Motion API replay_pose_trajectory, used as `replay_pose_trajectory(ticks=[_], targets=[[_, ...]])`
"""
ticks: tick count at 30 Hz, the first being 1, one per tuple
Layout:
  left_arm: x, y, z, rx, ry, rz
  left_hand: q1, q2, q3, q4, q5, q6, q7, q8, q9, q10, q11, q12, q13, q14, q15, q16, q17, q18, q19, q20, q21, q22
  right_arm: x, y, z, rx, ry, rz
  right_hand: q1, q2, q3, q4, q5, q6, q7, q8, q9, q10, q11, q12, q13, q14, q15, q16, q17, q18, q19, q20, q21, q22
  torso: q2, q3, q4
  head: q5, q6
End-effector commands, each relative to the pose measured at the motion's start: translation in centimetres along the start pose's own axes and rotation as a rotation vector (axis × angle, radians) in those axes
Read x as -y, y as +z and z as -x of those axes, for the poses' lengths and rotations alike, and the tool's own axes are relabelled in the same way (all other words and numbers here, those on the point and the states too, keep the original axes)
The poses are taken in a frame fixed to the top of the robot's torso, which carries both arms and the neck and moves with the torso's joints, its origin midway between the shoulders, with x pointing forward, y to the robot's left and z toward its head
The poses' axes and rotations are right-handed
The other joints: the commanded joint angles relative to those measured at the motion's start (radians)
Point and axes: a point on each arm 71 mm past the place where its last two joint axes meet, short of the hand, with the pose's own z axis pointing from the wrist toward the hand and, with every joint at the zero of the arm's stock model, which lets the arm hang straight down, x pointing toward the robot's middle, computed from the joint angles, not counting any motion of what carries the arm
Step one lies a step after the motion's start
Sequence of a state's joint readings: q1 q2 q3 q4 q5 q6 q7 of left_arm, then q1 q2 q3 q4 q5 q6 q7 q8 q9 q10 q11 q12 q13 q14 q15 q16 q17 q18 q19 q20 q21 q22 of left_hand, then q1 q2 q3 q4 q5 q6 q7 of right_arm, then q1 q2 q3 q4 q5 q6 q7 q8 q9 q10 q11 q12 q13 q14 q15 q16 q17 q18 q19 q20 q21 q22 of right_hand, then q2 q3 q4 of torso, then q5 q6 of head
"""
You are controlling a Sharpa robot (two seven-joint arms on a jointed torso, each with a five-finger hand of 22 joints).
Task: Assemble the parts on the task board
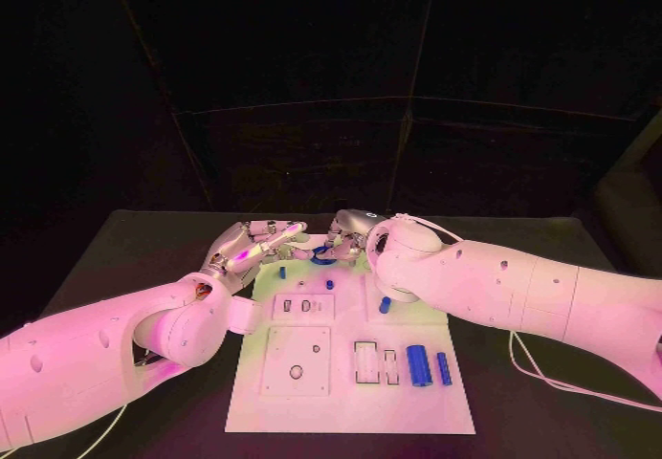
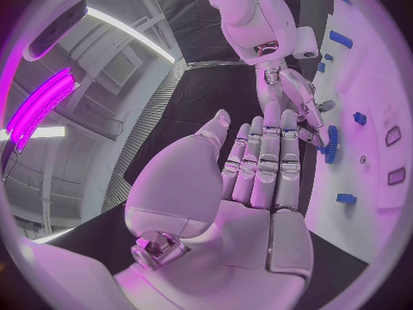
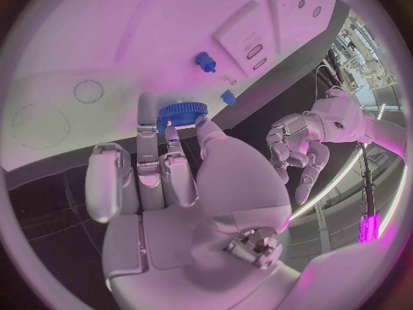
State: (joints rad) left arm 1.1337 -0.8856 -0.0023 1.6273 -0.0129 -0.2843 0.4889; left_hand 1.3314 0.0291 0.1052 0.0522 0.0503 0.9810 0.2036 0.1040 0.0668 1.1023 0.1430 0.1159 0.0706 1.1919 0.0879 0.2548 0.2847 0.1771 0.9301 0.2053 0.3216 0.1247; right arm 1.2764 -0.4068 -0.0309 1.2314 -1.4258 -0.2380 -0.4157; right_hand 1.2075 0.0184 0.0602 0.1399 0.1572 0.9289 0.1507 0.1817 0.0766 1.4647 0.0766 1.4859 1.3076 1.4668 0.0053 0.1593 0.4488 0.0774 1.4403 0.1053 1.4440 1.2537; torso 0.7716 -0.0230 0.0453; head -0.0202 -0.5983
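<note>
Gear (image 3: pixel 182 111), blue and toothed, sits pinched in my right hand (image 3: pixel 172 179) between thumb and fingertips, at the far end of the white board (image 1: pixel 414 402). Right wrist view gives me the clearest look: teeth visible, fingers (image 3: pixel 148 145) wrapped on its rim, a small blue peg (image 3: pixel 205 61) standing on the board beyond it and another small blue piece (image 3: pixel 227 98) at the board edge. Head view mostly hides the gear behind both hands; I only catch a bit of blue at (image 1: pixel 321 256). Left wrist view shows the gear edge-on (image 2: pixel 330 145) in the right hand's fingertips, with my left hand (image 2: pixel 258 186) partly closed, fingers bent and close together, holding nothing. In the head view the left hand (image 1: pixel 249 251) is just beside the right hand (image 1: pixel 352 234), near touching; can't tell if they make contact. Head view also shows what the wrists miss: two blue cylinders (image 1: pixel 418 365) lying side by side on the near right part of the board, next to rectangular slots (image 1: pixel 367 362). Table (image 1: pixel 138 249) is black, backdrop dark.
</note>
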Motion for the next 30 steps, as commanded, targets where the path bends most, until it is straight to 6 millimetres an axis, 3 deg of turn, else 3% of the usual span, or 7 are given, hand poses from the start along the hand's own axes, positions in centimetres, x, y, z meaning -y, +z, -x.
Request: replay_pose_trajectory(ticks=[1, 24, 30], targets=[[0.1, 0.03, -0.17, -0.019, 0.0, -0.007, 0.002, 0.008, 0.004, -0.004, 0.004, 0.001, 0.008, -0.004, -0.001, 0.002, 0.006, -0.005, -0.001, -0.002, 0.004, -0.004, 0.002, 0.006, 0.003, 0.004, -0.006, -0.002, 0.42, 0.03, -0.69, -0.054, 0.0, -0.044, -0.017, -0.003, -0.016, 0.006, 0.001, -0.004, 0.005, -0.007, -0.003, 0.037, -0.004, 0.0, 0.164, 0.028, -0.005, -0.005, 0.001, -0.017, 0.0, -0.001, 0.005, 0.0, 0.0, -0.0004, -0.0004, -0.001, -0.001], [0.04, 0.12, -0.15, -0.02, 0.0, -0.006, 0.009, 0.011, 0.013, -0.011, 0.005, 0.001, 0.007, -0.008, -0.001, 0.003, 0.005, -0.009, -0.001, -0.002, 0.004, -0.01, 0.007, 0.007, 0.003, 0.004, -0.009, -0.004, 0.45, 0.17, -0.87, -0.071, 0.0, -0.091, -0.04, -0.002, -0.06, 0.043, 0.023, -0.005, 0.004, -0.005, -0.004, 0.037, -0.005, -0.001, 0.165, 0.028, -0.005, -0.006, 0.003, -0.017, 0.001, 0.0, 0.005, 0.001, 0.0, 0.0004, -0.0001, -0.002, -0.005], [0.04, 0.13, -0.1, -0.018, 0.001, -0.006, 0.01, 0.011, 0.014, -0.012, 0.005, 0.001, 0.007, -0.008, -0.001, 0.003, 0.005, -0.01, -0.001, -0.002, 0.004, -0.01, 0.007, 0.007, 0.003, 0.004, -0.009, -0.004, 0.25, 0.16, -0.86, -0.066, 0.015, -0.074, -0.004, 0.029, -0.046, 0.03, 0.041, 0.013, -0.001, 0.006, -0.001, 0.041, -0.009, 0.004, 0.171, 0.028, -0.008, -0.006, 0.003, -0.017, 0.002, -0.003, 0.006, 0.004, 0.0, -0.0001, -0.0003, -0.003, -0.006]])
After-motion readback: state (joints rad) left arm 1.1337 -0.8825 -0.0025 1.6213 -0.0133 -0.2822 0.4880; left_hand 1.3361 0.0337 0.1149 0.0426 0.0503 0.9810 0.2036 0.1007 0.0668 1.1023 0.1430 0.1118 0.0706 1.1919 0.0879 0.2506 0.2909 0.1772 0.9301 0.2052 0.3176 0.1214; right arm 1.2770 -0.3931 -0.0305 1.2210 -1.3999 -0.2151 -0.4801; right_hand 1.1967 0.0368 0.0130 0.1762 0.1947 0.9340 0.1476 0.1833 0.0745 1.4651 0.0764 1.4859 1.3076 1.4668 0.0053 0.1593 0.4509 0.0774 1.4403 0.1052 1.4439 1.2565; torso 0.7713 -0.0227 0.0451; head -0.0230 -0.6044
